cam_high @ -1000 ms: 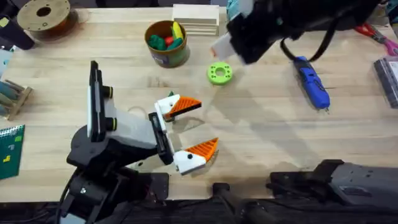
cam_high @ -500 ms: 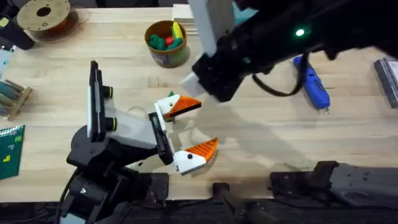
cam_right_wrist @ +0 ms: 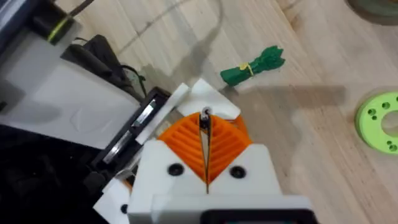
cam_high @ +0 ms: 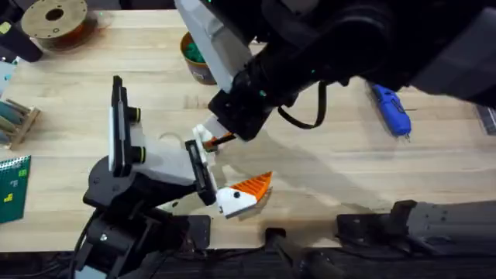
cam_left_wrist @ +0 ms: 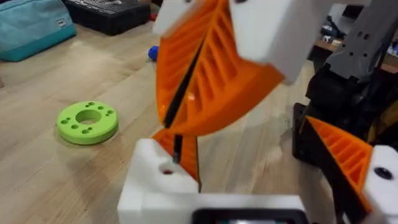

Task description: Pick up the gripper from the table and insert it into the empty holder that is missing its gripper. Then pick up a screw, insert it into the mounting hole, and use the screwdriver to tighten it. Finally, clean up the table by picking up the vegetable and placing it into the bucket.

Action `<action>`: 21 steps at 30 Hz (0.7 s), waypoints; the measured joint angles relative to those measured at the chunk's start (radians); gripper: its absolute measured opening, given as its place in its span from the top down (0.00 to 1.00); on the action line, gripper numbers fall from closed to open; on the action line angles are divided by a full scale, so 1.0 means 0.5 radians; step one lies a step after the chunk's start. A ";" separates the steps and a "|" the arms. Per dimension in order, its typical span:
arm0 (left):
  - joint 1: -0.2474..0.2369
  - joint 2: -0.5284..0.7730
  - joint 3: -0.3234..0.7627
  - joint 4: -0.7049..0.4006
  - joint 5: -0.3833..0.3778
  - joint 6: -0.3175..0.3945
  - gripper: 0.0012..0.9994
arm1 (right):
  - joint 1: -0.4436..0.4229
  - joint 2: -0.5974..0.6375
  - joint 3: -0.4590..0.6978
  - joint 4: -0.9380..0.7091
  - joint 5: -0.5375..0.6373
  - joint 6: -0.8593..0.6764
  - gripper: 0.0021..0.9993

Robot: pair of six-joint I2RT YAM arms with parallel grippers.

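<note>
My left gripper (cam_high: 245, 161) stands open near the table's middle. Its far white holder (cam_high: 203, 136) carries the orange gripper (cam_high: 224, 139); its near finger (cam_high: 249, 188) has its own orange pad. My right gripper (cam_high: 232, 122) has reached across and hangs just above that holder, shut on a thin black screw (cam_left_wrist: 181, 102) that points down at the white block (cam_left_wrist: 163, 184). From the right wrist, the screw tip (cam_right_wrist: 204, 118) sits over the holder (cam_right_wrist: 208, 99), with the green vegetable (cam_right_wrist: 255, 65) on the table beyond. The blue screwdriver (cam_high: 390, 108) lies at the right. The bucket (cam_high: 194, 60) is half hidden by my right arm.
A lime-green ring (cam_left_wrist: 87, 122) lies on the wood past the left fingers. A filament spool (cam_high: 54, 19) stands at the back left. A wooden rack (cam_high: 17, 120) and a green card (cam_high: 12, 186) sit at the left edge.
My right arm has swung from the back right across to the left arm's far finger, now covering the lime ring and part of the bucket. The left arm has not moved.
</note>
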 joint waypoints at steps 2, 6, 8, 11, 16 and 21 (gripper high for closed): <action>-0.001 0.000 0.000 0.000 0.000 0.000 0.01 | 0.000 -0.001 0.000 0.001 -0.014 0.003 0.99; 0.000 0.000 0.000 0.000 0.000 0.000 0.01 | 0.000 0.000 0.000 0.004 -0.025 0.003 0.99; 0.000 0.000 0.000 0.000 0.000 0.000 0.01 | 0.000 0.000 0.000 0.017 -0.026 0.003 0.99; -0.001 0.000 0.000 0.000 0.000 0.000 0.01 | 0.000 0.004 0.000 0.032 -0.026 0.003 0.99; 0.000 0.000 0.000 -0.002 0.007 -0.003 0.01 | -0.001 0.039 0.001 0.047 -0.026 0.003 0.99; -0.001 0.000 0.000 -0.002 0.013 -0.007 0.01 | -0.002 0.043 0.002 0.047 -0.022 0.003 0.99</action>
